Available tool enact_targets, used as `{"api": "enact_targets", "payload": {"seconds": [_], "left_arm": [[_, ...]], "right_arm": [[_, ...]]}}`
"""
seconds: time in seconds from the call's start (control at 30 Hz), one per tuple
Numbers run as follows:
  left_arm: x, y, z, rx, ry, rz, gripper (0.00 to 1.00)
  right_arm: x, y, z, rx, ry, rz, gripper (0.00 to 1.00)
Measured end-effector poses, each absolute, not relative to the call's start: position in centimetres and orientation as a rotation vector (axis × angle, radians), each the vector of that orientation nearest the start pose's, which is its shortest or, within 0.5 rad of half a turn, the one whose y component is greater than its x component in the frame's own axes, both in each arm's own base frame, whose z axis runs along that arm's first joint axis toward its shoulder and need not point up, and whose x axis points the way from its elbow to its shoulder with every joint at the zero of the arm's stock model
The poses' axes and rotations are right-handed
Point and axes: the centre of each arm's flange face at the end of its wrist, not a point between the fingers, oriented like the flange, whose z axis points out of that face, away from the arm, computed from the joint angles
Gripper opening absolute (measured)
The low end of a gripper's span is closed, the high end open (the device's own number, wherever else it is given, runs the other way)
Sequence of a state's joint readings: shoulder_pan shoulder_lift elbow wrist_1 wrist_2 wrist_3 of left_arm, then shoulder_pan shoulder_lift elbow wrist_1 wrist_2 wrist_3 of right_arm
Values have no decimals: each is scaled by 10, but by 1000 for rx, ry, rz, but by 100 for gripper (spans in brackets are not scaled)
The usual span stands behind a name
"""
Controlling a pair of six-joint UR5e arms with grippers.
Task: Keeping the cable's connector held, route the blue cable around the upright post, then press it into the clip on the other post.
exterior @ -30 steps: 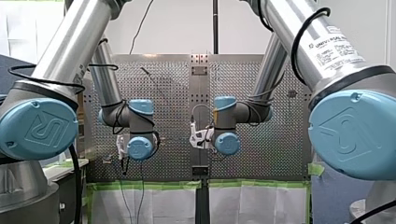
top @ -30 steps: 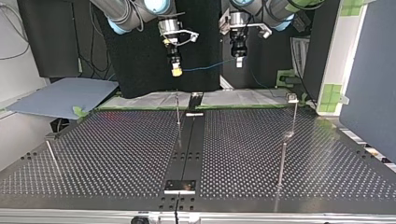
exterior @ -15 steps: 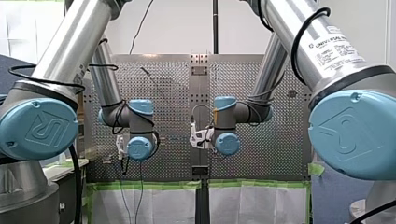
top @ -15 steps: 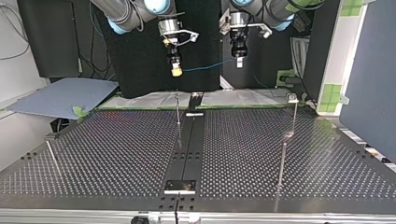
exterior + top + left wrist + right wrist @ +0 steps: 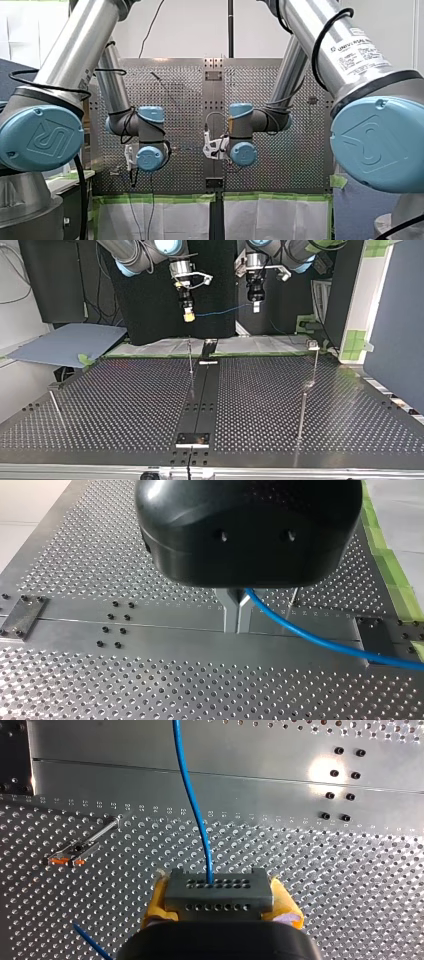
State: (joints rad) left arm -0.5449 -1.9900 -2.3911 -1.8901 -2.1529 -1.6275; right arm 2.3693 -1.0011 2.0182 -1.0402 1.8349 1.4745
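- table: both arms hang well above it
- blue cable: long axis level across the top view, strung between the grippers
- upright post: almost straight below my right gripper; that arm looks nearer
- my right gripper clamps the connector; my left gripper pinches the cable

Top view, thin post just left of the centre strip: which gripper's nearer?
Right. My right gripper hangs almost straight above the post; my left gripper hangs off toward the view's right, beyond the centre strip.
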Motion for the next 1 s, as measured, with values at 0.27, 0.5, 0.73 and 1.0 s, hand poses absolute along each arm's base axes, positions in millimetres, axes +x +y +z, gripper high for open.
{"api": "enact_targets", "payload": {"seconds": [0.27, 0.5, 0.73, 1.0], "left_arm": [[288, -266, 80, -75, 1563, -17, 0], [293, -250, 56, 2, 1654, 68, 0], [298, -233, 35, 13, 1714, 137, 0], [299, -231, 33, 13, 1719, 143, 0]], "right_arm": [[457, -296, 89, 1588, -813, 1540, 0], [450, -296, 59, 1666, -820, 1418, 0], [439, -286, 18, 1781, -839, 1309, 0], [434, -281, -5, 1827, -847, 1265, 0]]}}
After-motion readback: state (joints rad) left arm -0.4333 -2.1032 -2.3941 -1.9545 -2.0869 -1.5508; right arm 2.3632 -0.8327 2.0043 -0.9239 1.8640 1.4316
